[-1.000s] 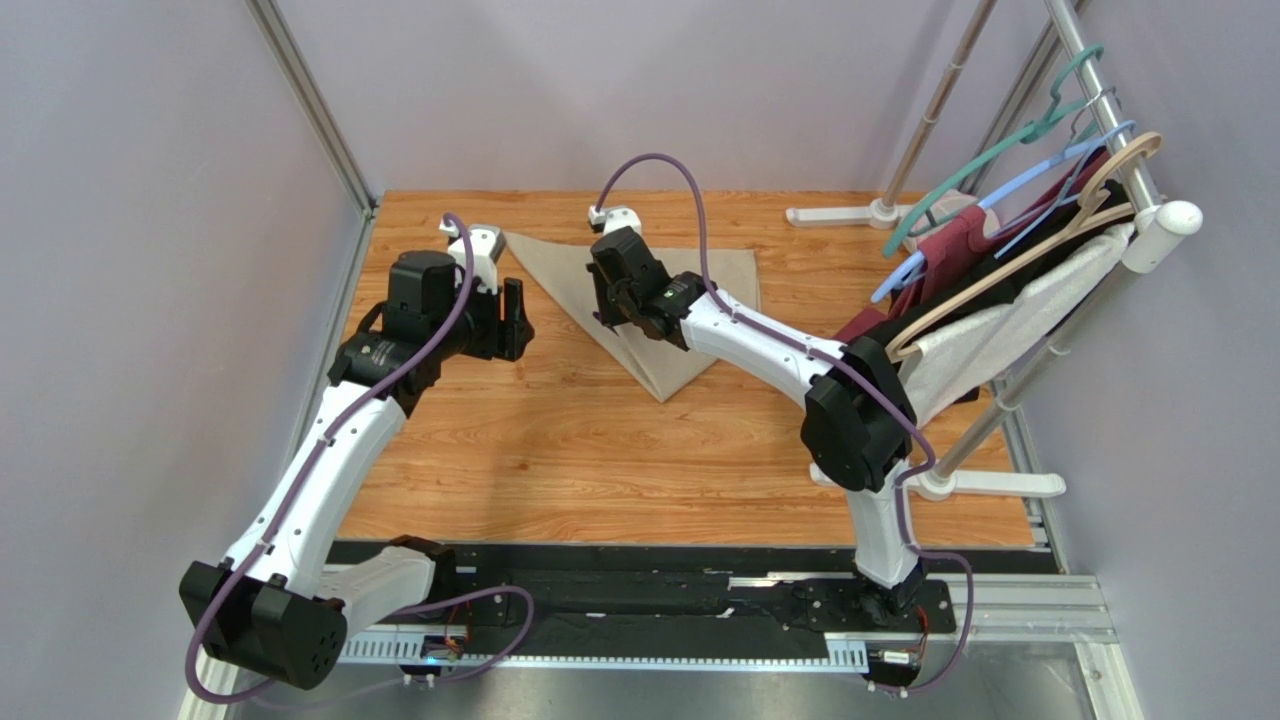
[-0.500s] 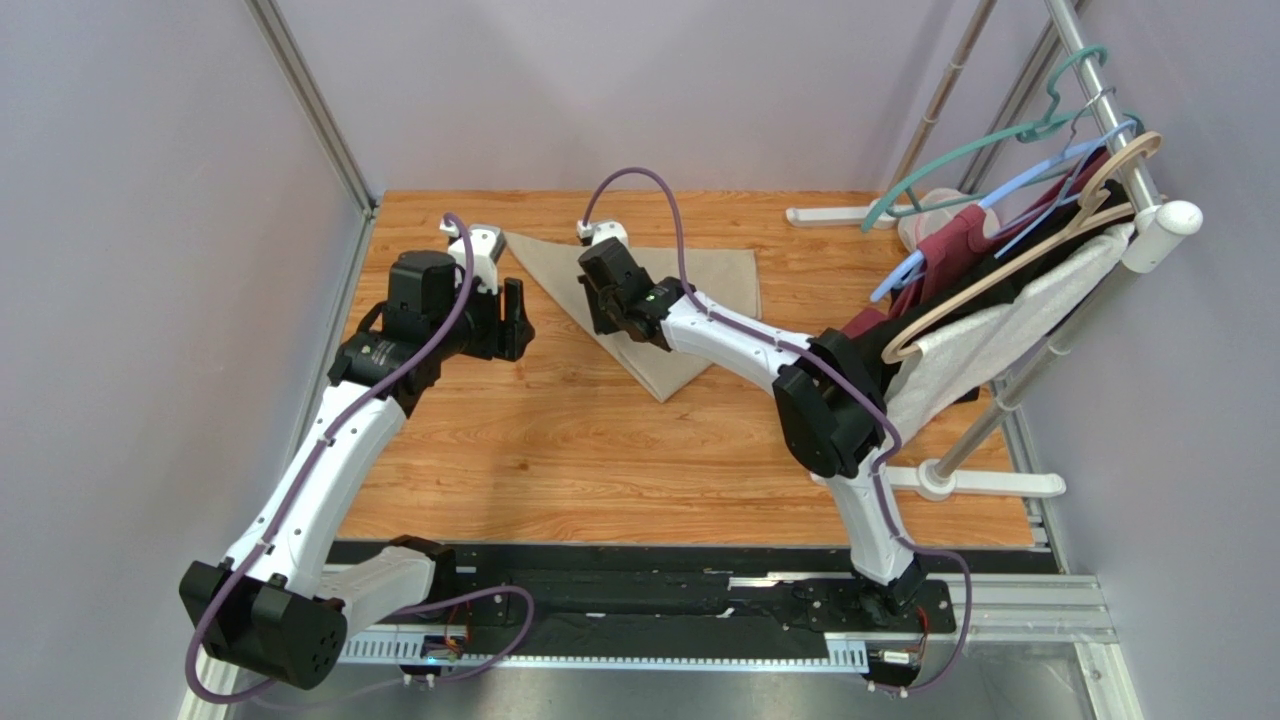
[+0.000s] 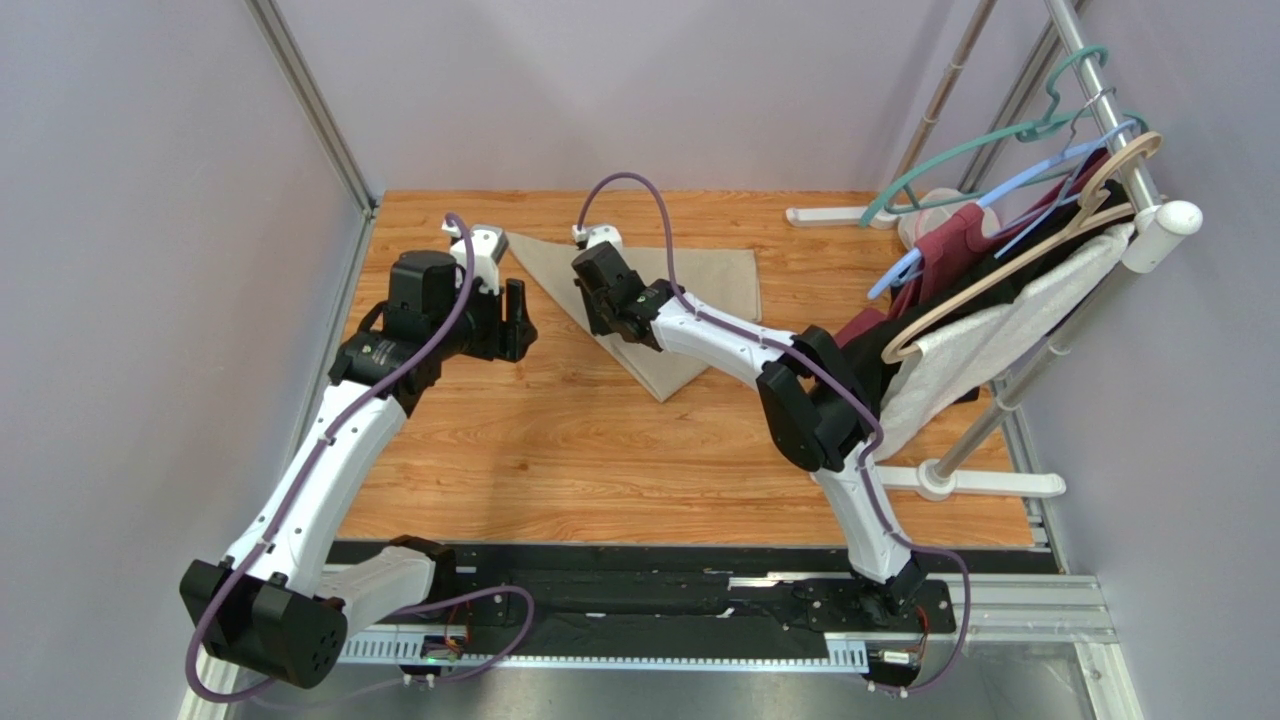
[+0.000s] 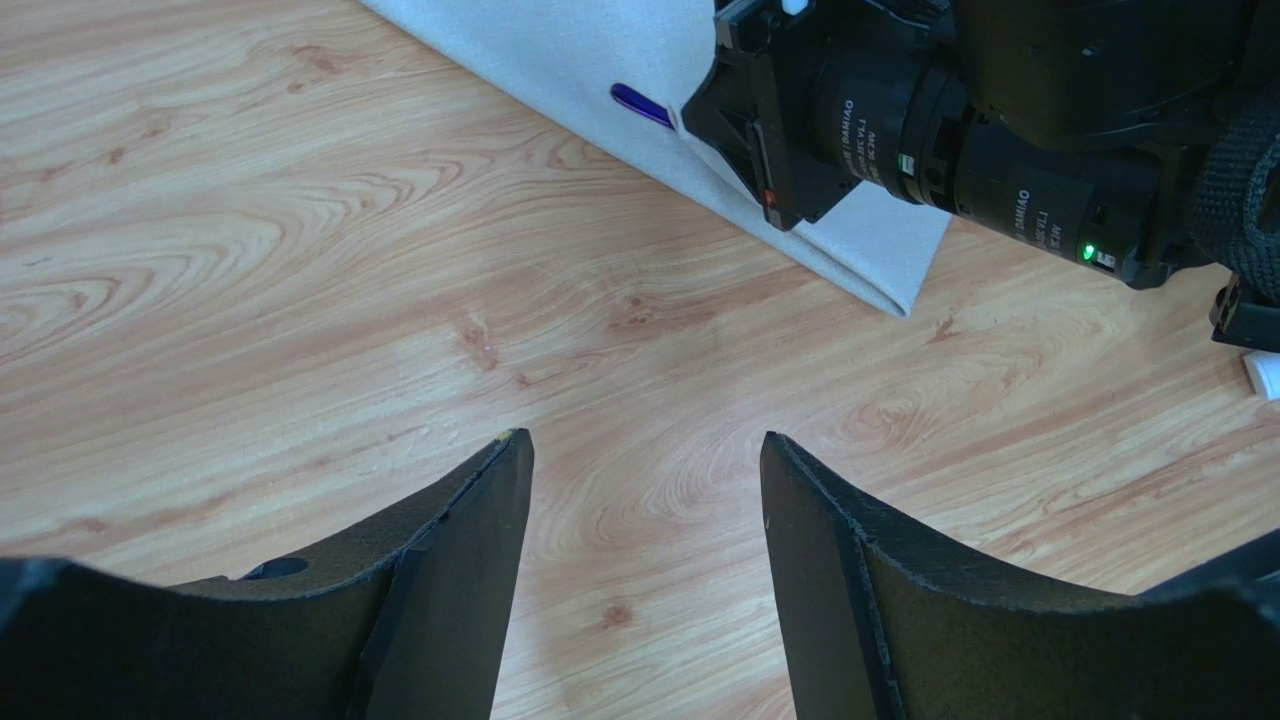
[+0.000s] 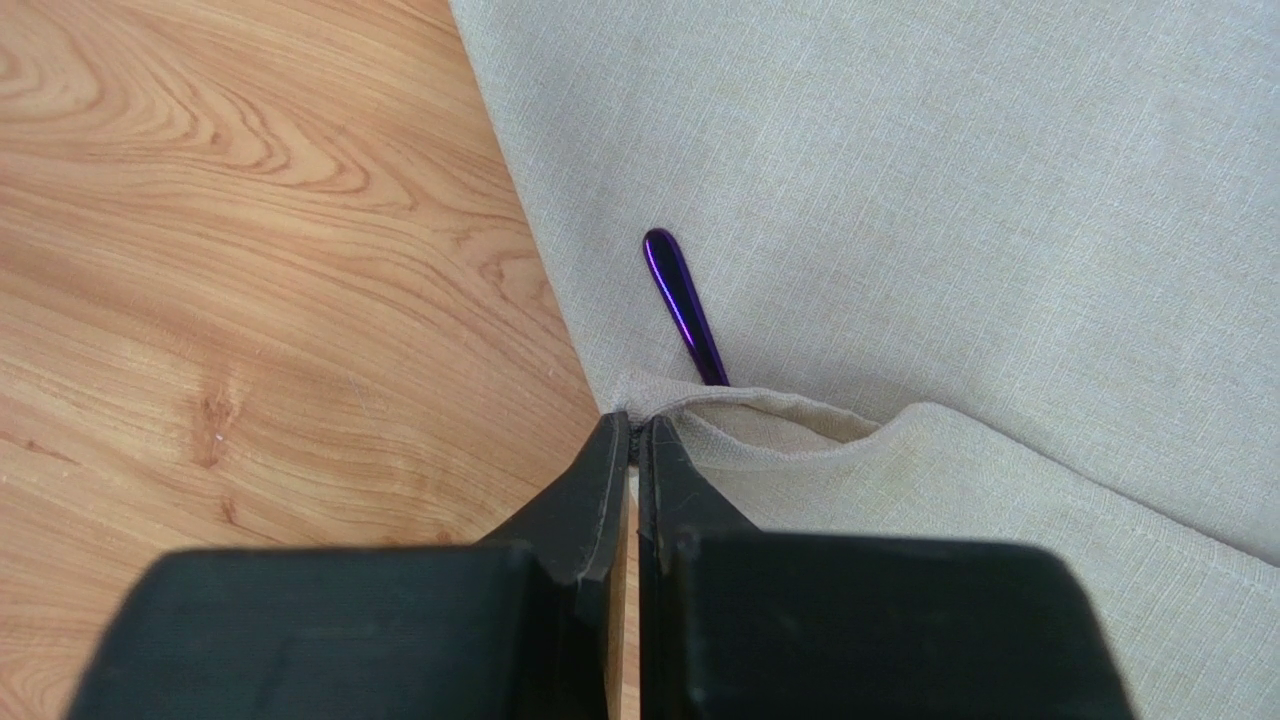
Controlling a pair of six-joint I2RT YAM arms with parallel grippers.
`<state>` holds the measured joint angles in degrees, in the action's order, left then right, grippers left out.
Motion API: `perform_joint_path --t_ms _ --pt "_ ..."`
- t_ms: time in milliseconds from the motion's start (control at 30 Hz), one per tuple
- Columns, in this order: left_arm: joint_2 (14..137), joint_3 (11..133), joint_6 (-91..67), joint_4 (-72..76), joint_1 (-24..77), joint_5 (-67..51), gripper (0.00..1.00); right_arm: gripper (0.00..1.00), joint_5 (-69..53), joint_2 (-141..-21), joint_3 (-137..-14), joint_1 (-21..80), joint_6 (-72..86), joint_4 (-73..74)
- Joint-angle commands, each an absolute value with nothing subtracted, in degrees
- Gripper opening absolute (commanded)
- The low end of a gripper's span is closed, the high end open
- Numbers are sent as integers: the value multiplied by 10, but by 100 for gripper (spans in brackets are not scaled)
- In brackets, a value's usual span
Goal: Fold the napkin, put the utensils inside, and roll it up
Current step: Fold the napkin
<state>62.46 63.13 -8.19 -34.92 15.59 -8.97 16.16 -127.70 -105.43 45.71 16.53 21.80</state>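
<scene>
the right gripper is pinched fully shut on the slanted edge of the napkin that faces the left arm, with a small lip of the napkin lifted between its fingertips. the napkin lies as a folded triangle at the far middle of the table, one point aimed toward the arms. a utensil lies on the lower layer just beside the pinch. only its rounded purple handle end shows, the rest hidden under the raised lip, so i cannot tell how many pieces are inside. the left gripper hangs over bare wood just left of the napkin, jaws well apart and holding nothing. the step in hand looks like laying this edge down over the utensil. to do it well, the pinch should set the lip down over the handle rather than drag the whole napkin sideways. a soft, short move down should leave the utensil where it lies. the hold is on a thin bit of edge, so a sharp pull could slip it free. the left gripper could take a second hold farther along the edge so it comes down even; from one point alone it will likely go crooked.
</scene>
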Motion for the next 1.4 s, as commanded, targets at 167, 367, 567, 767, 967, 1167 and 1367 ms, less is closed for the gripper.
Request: perform_joint_path --t_ms 167,367,567,767,967,1167,1367 --pt "627 633 -76 -335 154 -99 66 0 174 -1308 -1104 458 151 193" --pt "629 633 -76 -336 154 -101 66 3 176 -1324 -1122 459 154 200" --pt "634 633 -74 -336 154 -96 66 57 183 -1339 -1177 459 156 220" --pt "630 630 -70 -334 154 -78 66 61 179 -1298 -1184 459 148 217" --pt "628 624 -72 -324 153 -65 66 57 173 -1196 -1050 458 152 196" --pt "663 628 -89 -314 145 -68 66 52 132 -1085 -856 461 152 157" --pt "706 638 -134 -288 107 -141 66 46 141 -1050 -774 487 116 129"
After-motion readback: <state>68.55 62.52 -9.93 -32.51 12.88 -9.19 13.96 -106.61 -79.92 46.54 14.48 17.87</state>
